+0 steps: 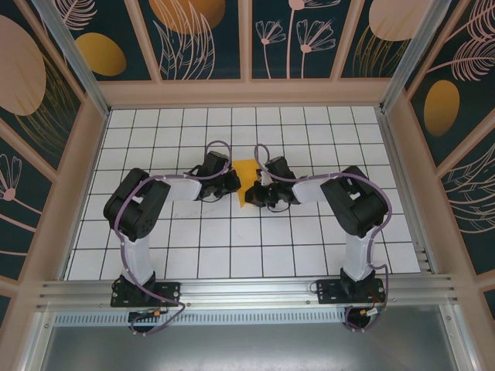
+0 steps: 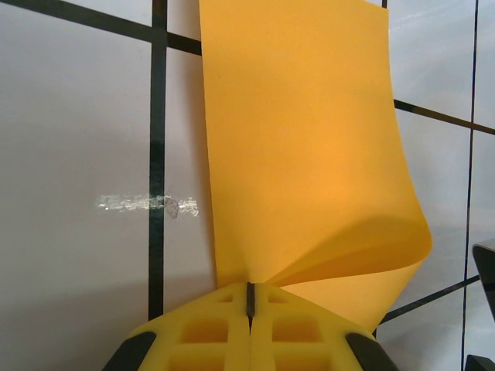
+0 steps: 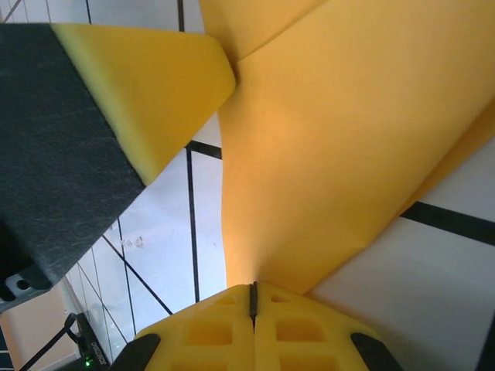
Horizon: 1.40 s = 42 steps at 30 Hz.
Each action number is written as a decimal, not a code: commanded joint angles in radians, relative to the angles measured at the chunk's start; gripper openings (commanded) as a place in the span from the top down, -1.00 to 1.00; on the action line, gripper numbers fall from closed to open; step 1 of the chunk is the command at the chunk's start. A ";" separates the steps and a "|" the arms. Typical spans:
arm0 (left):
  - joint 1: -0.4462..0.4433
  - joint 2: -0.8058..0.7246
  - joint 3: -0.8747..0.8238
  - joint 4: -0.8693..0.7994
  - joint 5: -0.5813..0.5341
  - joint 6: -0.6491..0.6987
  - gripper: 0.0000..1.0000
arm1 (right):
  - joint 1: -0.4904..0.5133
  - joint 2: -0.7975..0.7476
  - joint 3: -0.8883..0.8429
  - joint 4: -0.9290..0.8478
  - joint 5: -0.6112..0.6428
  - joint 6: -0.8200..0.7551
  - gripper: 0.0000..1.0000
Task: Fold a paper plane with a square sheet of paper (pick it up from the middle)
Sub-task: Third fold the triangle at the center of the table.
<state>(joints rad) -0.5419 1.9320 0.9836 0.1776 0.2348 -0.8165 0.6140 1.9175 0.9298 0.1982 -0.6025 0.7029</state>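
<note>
The square sheet of paper is orange-yellow and hangs between my two grippers over the middle of the white grid table. My left gripper is shut on one edge of it. In the left wrist view the paper curls over in a loose loop from the closed yellow fingertips of the left gripper. My right gripper is shut on the opposite side. There the paper rises from the pinched tips of the right gripper, with a left finger close by. The paper plane is not folded yet.
Both arms reach inward from their bases at the near edge. Patterned wall panels enclose the table on three sides. A scuffed tape mark lies on the grid beside the paper.
</note>
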 commanded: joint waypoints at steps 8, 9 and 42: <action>0.000 0.041 -0.029 -0.089 -0.049 -0.003 1.00 | 0.033 -0.018 -0.034 0.072 -0.019 -0.015 1.00; 0.001 0.041 -0.030 -0.089 -0.049 -0.003 1.00 | 0.035 -0.010 -0.036 0.070 -0.018 -0.014 1.00; 0.001 0.035 -0.039 -0.088 -0.059 -0.003 1.00 | 0.015 -0.097 0.001 -0.066 0.104 -0.048 1.00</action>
<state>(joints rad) -0.5426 1.9316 0.9825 0.1795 0.2333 -0.8169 0.6579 1.8874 0.9165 0.1558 -0.5537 0.6601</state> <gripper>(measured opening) 0.070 0.050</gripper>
